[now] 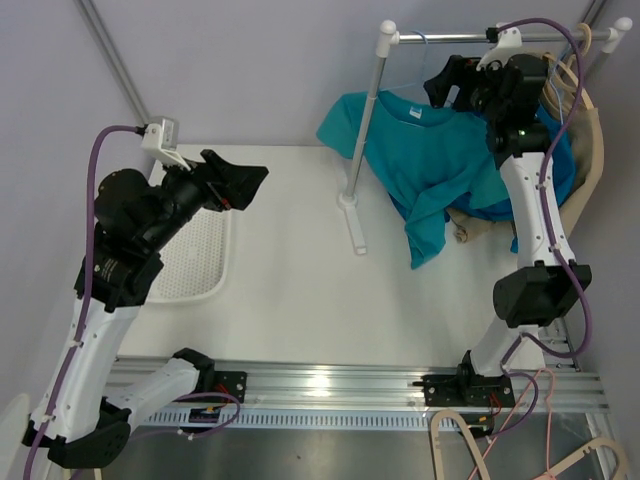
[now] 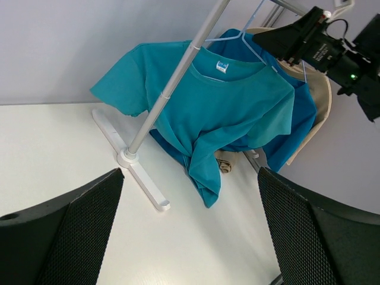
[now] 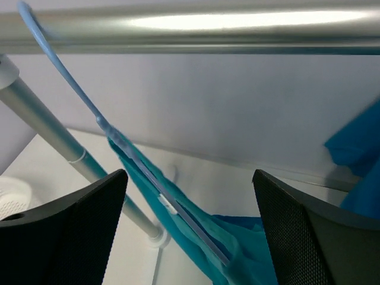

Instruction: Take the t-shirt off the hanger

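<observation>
Partly hidden behind the right arm, the teal t-shirt (image 1: pixel 420 175) hangs on the blue hanger (image 3: pixel 101 123) from the rail (image 3: pixel 237 34). Right gripper (image 3: pixel 187 219): jaws spread, just below the rail. Left gripper (image 2: pixel 190 228): jaws spread, holding nothing. White basket (image 1: pixel 200 262): interior partly covered by the left arm.

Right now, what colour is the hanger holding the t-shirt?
The hanger is light blue, paler than the teal t-shirt. It shows best in the right wrist view.
</observation>
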`<action>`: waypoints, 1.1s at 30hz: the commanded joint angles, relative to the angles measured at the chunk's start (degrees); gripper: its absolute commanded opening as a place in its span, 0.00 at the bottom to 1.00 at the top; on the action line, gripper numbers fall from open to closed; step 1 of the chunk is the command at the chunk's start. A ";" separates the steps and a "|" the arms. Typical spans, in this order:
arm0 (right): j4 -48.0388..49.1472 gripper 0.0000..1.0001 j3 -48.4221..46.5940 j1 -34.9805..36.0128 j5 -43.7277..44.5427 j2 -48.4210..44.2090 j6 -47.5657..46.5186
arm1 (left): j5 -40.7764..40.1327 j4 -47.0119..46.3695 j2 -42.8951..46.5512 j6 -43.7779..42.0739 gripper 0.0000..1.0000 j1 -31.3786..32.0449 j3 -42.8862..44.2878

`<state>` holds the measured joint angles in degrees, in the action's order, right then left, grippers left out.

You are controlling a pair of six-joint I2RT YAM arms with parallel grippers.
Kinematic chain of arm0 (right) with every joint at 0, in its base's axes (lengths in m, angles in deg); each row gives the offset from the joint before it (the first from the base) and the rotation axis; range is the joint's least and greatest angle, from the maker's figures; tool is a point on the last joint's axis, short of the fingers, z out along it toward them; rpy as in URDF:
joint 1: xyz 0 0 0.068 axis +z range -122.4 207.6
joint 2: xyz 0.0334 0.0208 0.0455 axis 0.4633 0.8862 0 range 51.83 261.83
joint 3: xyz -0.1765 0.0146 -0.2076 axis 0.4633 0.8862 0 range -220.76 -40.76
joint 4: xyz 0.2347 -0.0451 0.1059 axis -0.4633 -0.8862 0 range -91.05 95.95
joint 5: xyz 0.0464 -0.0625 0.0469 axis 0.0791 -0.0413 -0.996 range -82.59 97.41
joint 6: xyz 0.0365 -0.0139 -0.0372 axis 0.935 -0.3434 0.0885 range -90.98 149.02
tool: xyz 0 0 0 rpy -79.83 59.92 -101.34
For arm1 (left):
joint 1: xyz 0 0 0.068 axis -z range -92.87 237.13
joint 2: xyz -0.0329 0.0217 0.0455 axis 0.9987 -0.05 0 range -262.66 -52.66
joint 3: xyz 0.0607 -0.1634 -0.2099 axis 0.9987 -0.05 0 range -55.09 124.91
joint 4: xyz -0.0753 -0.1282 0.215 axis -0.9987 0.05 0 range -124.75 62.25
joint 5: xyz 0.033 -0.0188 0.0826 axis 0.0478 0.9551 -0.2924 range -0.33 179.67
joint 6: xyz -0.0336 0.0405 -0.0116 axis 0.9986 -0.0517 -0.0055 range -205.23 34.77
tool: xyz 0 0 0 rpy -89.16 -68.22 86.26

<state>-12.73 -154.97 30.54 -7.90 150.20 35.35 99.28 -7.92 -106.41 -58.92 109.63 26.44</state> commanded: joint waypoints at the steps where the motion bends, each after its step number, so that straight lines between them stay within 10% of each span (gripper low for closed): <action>1: 1.10 0.91 -4.61 -0.13 -13.33 2.88 1.23 | -0.46 -1.25 0.50 -1.69 0.99 0.17 -0.42; 10: 1.89 0.89 -8.56 -0.13 -19.67 7.88 1.23 | -2.05 -0.90 0.41 -3.01 0.99 0.17 -0.94; 19: -0.92 0.51 -14.54 1.19 -19.15 12.20 -0.96 | -2.40 -1.08 -0.21 -2.93 1.00 0.17 -1.82; 23: -2.06 0.64 -16.13 1.81 -17.74 12.90 -0.88 | -2.22 -1.08 -0.38 -2.93 0.99 0.09 -1.47; 25: -2.50 0.21 -16.74 1.89 -16.95 13.34 -1.05 | -2.22 -1.08 -0.30 -2.84 0.99 0.00 -2.00; 33: -3.73 0.00 -17.71 2.86 -12.03 12.29 -0.44 | -1.96 -1.25 -0.38 -2.75 1.00 -0.27 -2.00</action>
<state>-15.81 -169.92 32.88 -23.27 163.05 34.15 97.33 -7.59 -106.68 -60.87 109.61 24.59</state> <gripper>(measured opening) 0.040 0.994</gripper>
